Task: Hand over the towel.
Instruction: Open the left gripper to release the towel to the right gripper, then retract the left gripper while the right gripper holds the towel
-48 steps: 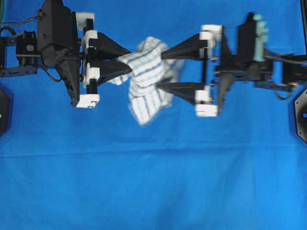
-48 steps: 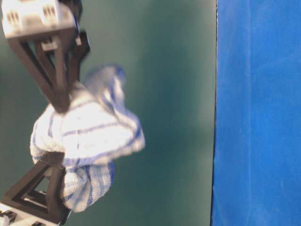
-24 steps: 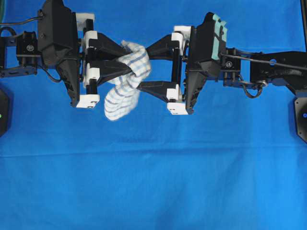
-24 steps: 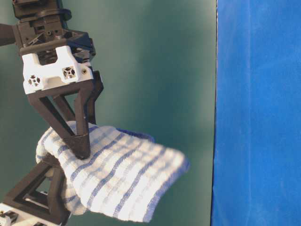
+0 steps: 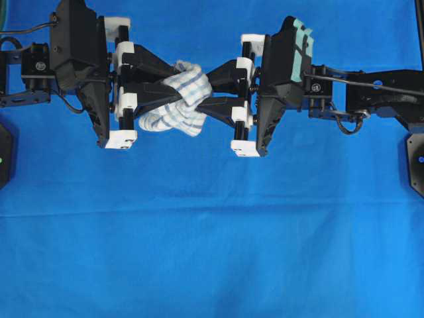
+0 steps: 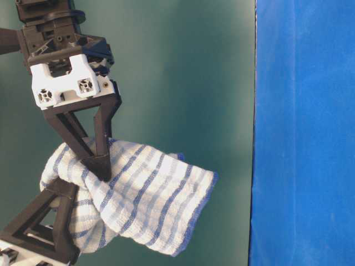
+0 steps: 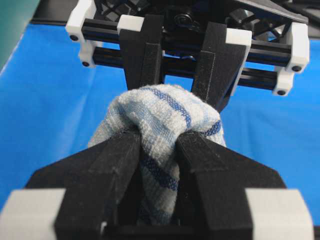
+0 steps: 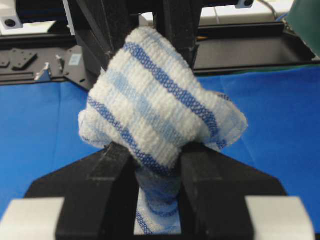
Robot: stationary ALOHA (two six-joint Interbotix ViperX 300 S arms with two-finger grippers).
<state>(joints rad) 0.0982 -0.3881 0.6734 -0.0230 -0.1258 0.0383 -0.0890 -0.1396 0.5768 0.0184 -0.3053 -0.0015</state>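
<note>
The jaws of the left gripper [image 5: 184,96] are closed narrowly on the towel [image 5: 177,101], and the jaws of the right gripper [image 5: 199,93] are pressed on the same towel from the opposite side, as is seen in both wrist views. The towel is thus held between the two grippers in the air, bunched, with one striped end hanging free. Below it, the worktop is covered by a blue cloth [image 5: 212,232]; the grippers meet over its far half, left of the middle.
</note>
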